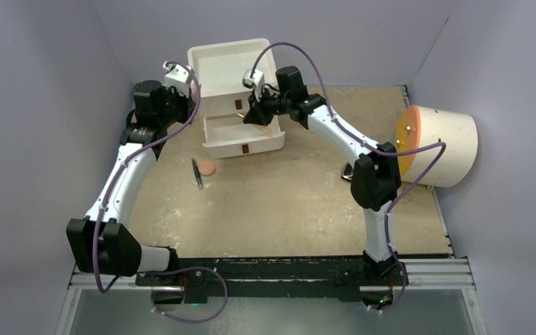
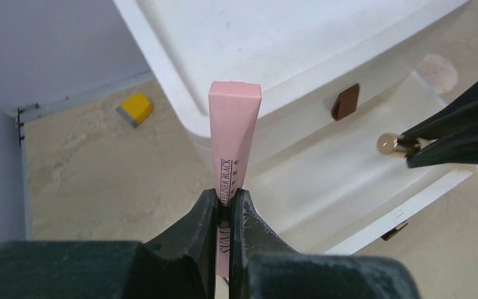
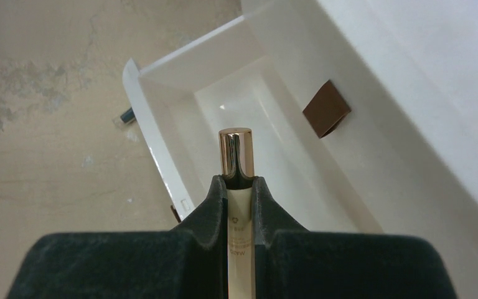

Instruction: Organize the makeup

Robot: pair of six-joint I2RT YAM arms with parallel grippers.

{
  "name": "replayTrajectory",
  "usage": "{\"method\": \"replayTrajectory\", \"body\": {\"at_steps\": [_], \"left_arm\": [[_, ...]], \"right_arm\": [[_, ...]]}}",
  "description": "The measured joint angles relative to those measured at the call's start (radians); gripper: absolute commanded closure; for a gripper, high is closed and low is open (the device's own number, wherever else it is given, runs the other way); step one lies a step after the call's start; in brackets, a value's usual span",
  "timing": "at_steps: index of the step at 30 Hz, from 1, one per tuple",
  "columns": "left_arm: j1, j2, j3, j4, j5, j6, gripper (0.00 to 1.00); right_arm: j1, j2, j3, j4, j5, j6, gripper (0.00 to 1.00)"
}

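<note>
White drawer unit backs pink box [image 2: 233, 131] between left jaws.

The right gripper [image 1: 257, 117] hangs over the white drawer unit's [image 1: 227, 66] open drawer; a slim stick [image 1: 197, 172] and peach disc [image 1: 208, 168] lie near its front.

We get soft, even light from overhead, moderately bright, leaving only faint, diffuse shadows on the table [image 1: 286, 202]. The white drawer unit [image 1: 230, 70] nearly washes out in both wrist views, and the tan tube [image 3: 239, 233] shows a small glint on its gold cap [image 3: 235, 149]. Close up, the dark fingers [image 2: 193, 243] go soft.
</note>
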Motion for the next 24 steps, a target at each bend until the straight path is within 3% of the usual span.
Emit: {"method": "replayTrajectory", "body": {"at_steps": [5, 7, 9, 17, 24], "left_arm": [[-0.003, 0.001, 0.000, 0.083, 0.127, 0.093, 1.00], [-0.009, 0.002, 0.000, 0.100, 0.166, 0.126, 1.00], [-0.021, 0.006, 0.000, 0.114, 0.196, 0.153, 1.00], [-0.108, 0.079, -0.001, 0.141, 0.249, 0.250, 1.00], [-0.166, 0.115, -0.002, 0.118, 0.227, 0.322, 1.00]], "right_arm": [[0.000, 0.018, -0.022, -0.040, -0.018, -0.027, 0.99], [0.000, 0.018, -0.023, -0.041, -0.019, -0.029, 0.90], [0.000, 0.018, -0.023, -0.044, -0.019, -0.030, 0.87], [0.000, 0.018, -0.039, -0.019, -0.013, -0.029, 0.86], [0.000, 0.018, -0.042, 0.017, 0.003, -0.033, 0.65]]}}
